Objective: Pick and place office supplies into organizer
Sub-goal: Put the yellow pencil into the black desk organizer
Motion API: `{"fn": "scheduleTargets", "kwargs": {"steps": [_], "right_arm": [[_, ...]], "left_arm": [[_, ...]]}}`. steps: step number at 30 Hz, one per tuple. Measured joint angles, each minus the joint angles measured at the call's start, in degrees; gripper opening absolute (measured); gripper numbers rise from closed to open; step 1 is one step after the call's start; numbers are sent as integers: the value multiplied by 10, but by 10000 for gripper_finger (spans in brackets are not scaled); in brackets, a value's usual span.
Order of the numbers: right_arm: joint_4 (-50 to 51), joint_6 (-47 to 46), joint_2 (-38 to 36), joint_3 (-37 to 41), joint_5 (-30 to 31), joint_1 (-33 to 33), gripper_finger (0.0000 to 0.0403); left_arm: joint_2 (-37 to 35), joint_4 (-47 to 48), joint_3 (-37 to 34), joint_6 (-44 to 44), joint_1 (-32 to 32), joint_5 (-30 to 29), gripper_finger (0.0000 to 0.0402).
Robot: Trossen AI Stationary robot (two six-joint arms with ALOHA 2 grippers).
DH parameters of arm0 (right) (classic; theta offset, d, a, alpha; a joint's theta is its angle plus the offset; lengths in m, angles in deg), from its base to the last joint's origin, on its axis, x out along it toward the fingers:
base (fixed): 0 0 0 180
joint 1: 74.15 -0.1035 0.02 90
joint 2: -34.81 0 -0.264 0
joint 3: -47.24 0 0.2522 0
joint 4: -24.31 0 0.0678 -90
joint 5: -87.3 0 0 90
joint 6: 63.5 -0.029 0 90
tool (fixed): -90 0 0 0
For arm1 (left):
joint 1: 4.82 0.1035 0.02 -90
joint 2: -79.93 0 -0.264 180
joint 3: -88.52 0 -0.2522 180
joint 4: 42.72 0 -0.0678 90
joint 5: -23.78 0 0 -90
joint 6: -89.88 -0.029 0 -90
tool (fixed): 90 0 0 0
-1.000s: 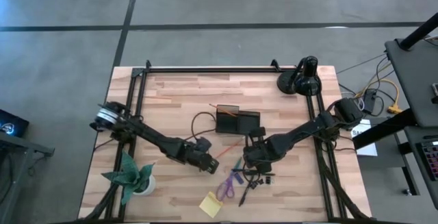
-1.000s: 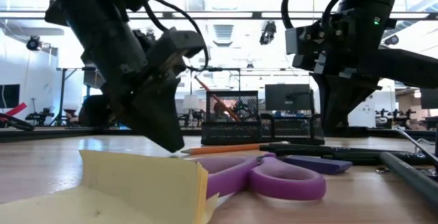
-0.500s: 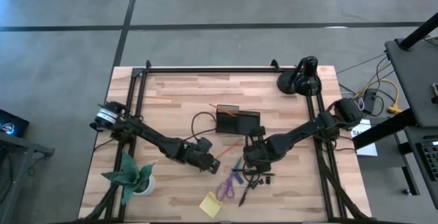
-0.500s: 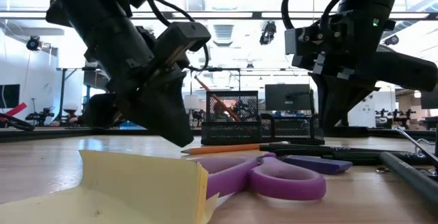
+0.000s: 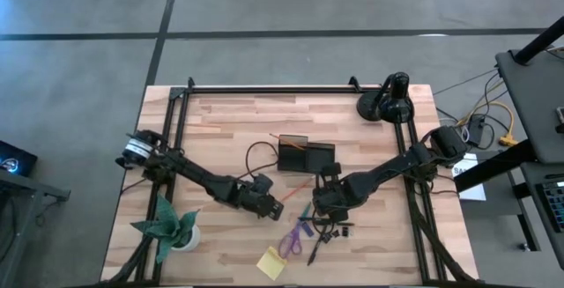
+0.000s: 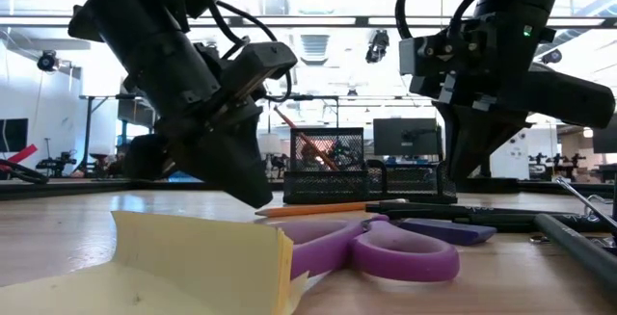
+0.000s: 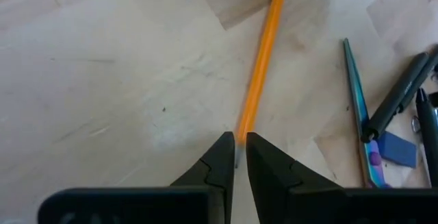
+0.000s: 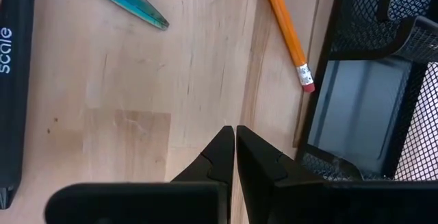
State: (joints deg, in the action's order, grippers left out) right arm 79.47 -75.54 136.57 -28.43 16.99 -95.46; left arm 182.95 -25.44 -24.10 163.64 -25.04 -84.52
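Observation:
An orange pencil (image 5: 296,191) lies on the wood between my two grippers, its eraser end (image 8: 308,83) toward the black mesh organizer (image 5: 306,154). My left gripper (image 7: 238,157) sits low at the pencil's pointed end, shut just above it. My right gripper (image 8: 235,142) is shut and hovers over bare wood beside the organizer's wall (image 8: 383,101). Purple-handled scissors (image 6: 386,248), the yellow sticky pad (image 6: 193,257), a black pen (image 7: 400,94) and a small purple piece (image 7: 397,148) lie near the near edge. A second pencil (image 5: 295,144) stands slanted in the organizer. My left gripper hovers shut over the pencil's pointed end (image 7: 241,131), holding nothing, coming down at a slant from the table's left and roughly in line with the pencil. The pencil (image 6: 318,209) lies flat on the table.
A black lamp base (image 5: 388,101) stands at the far right corner and a green paper plant (image 5: 167,226) at the near left. Small black clips (image 5: 339,231) lie near the right arm. A long black bar marked "scale" (image 8: 14,80) lies beside the scissors' blade (image 8: 123,1).
My left gripper has shifted slightly, staying at the pencil's pointed end. The pencil's body still lies on the wood.

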Motion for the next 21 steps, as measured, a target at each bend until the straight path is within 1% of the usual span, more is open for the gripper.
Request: {"fn": "scheduleTargets", "kwargs": {"steps": [13,16,21], "right_arm": [[-2,0,0,0,0,19,9],[-3,0,0,0,0,23,9],[-3,0,0,-1,0,24,9]], "left_arm": [[9,-5,-3,-13,0,4,24],[16,-28,-3,-14,-1,8,24],[16,-31,0,-21,-1,12,24]]}}
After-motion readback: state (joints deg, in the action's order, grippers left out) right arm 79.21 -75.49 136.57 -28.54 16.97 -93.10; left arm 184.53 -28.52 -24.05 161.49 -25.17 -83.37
